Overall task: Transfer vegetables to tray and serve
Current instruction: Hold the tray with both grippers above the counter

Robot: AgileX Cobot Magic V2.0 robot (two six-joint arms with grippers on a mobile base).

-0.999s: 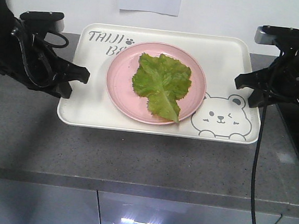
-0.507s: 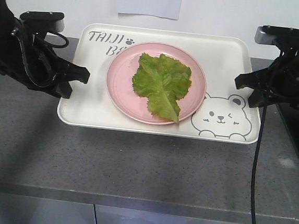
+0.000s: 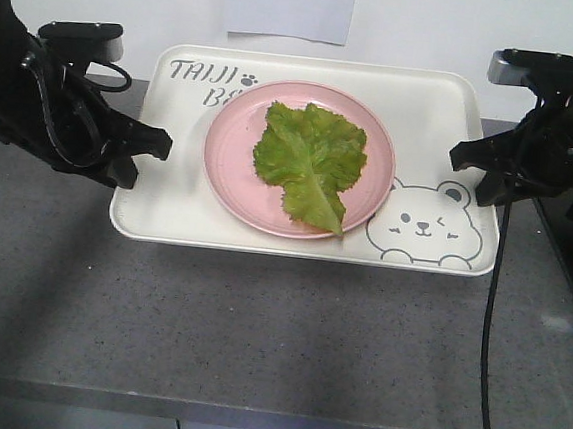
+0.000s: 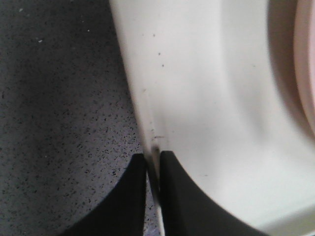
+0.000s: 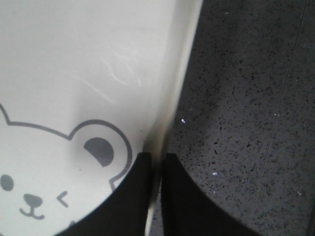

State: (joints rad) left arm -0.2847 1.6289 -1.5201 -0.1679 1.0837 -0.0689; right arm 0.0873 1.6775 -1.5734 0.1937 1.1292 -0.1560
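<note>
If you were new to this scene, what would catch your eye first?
A bright green lettuce leaf lies on a pink plate in the middle of the cream bear-print tray. The left pincer and right pincer each pinch an opposite side rim of the tray.

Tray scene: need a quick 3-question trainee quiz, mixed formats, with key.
1. True or false: the lettuce leaf lies directly on the tray.
2. Where does the left claw grip? A) the pink plate B) the tray's rim C) nothing
3. Fill in: the bear drawing sits at the tray end nearer the ____ claw.

Key:
1. False; it lies on the pink plate, which sits on the tray.
2. B; the wrist view shows both fingers pinching the rim.
3. Right.
</note>
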